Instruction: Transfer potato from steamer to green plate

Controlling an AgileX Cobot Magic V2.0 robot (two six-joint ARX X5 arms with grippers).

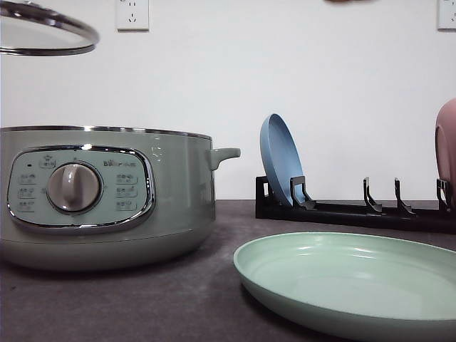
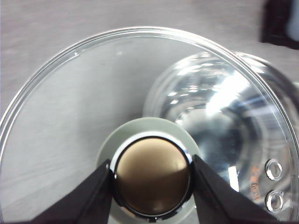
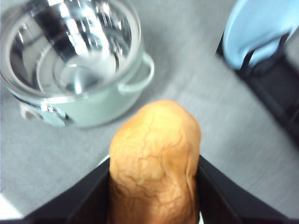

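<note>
Gripping the potato (image 3: pixel 156 163) between its two dark fingers (image 3: pixel 84 196), the right gripper (image 3: pixel 154 186) holds the orange-brown lump in the air above the grey surface (image 3: pixel 196 70), well clear of the steamer (image 3: pixel 79 60), whose shiny metal bowl stands open and uncovered. The fingers press against both sides of the potato, closed as far as its width allows.

The left gripper (image 2: pixel 152 184) is clamped on the round knob (image 2: pixel 152 179) of the glass lid (image 2: pixel 70 116), fingers (image 2: pixel 91 196) tight on either side of it. In the front view the lid (image 1: pixel 46 32) hangs tilted in the air above the steamer's (image 1: pixel 107 199) left part.

The green plate (image 1: pixel 349 281) lies flat on the surface (image 1: pixel 142 306) just to the right of the steamer, near the camera. Behind it, a black rack (image 1: pixel 356 210) holds a blue plate (image 1: pixel 281 167) upright, with a pink dish (image 1: pixel 447 142) at the frame's right edge.
</note>
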